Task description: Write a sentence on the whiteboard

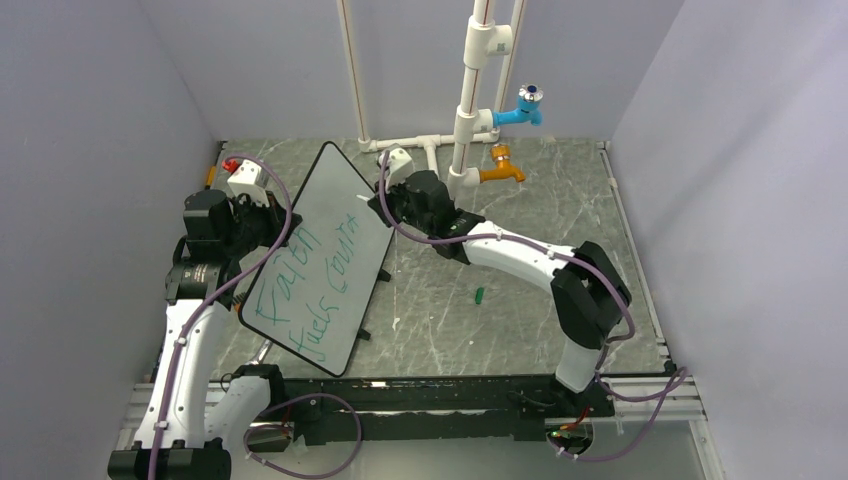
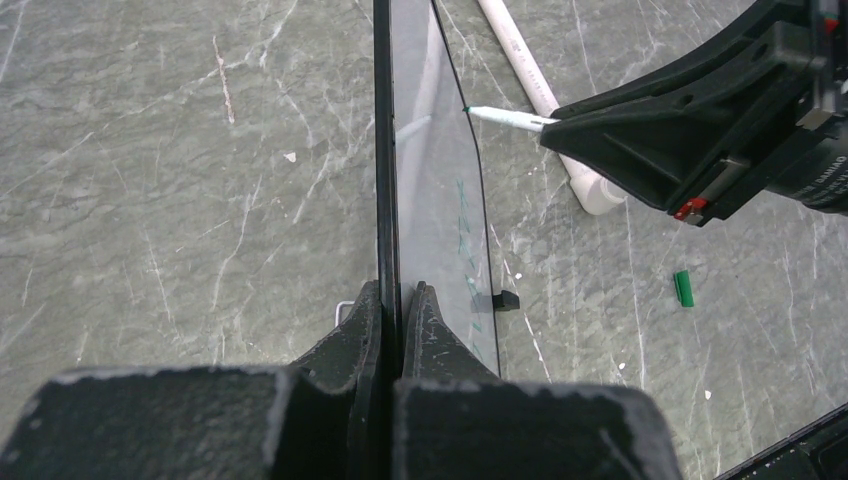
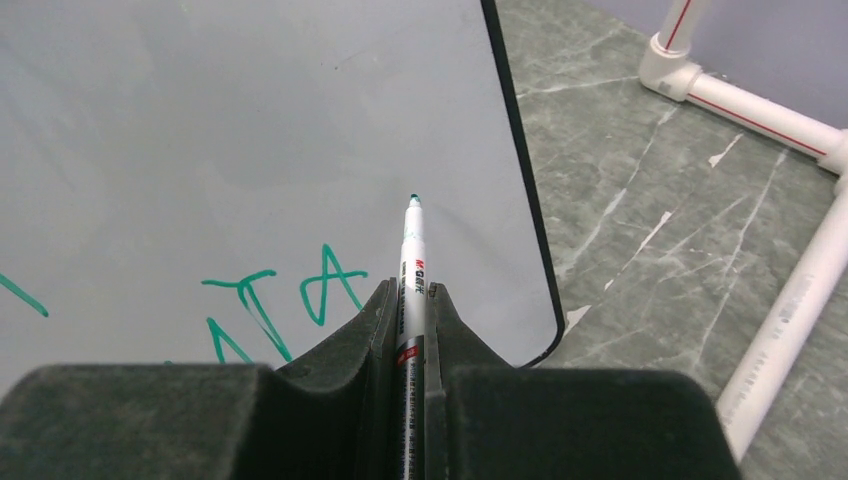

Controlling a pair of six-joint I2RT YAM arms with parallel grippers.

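- Two green lines show on the whiteboard [image 1: 335, 190]. The sentence [image 1: 305, 275] reads roughly "Faith" over "fuels Coura", and the last word looks unfinished.
- Progress, as a judgement: most of the writing is done. Only the closing letters of the last word seem left. Blank white shows past the last stroke, toward the board's upper end in the top view.
- Whiteboard: centre-left of the top view, tilted up off the table [image 1: 500, 320], running from lower left to upper centre. I cannot tell whether its low corner rests on the table.
- Left gripper [image 2: 391, 300]: fingers closed narrow on the board's black rim, one on each face. The left wrist view shows the board edge-on.
- Right gripper [image 3: 412, 300]: fingers pinched on the marker [image 3: 413, 245], with its tip pointing at blank white just beyond the last green letters. I cannot tell whether the tip is touching the surface or just off it.
- Cap [image 1: 479, 295]: a small green piece, likely the marker's. It lies alone on the table, right of the board and well apart from it.
- Containers: none in view, so there are no contents to log.
- Back of the scene, top centre: white pipes [image 1: 470, 100] with a blue tap [image 1: 522, 108] and an orange tap [image 1: 500, 172].
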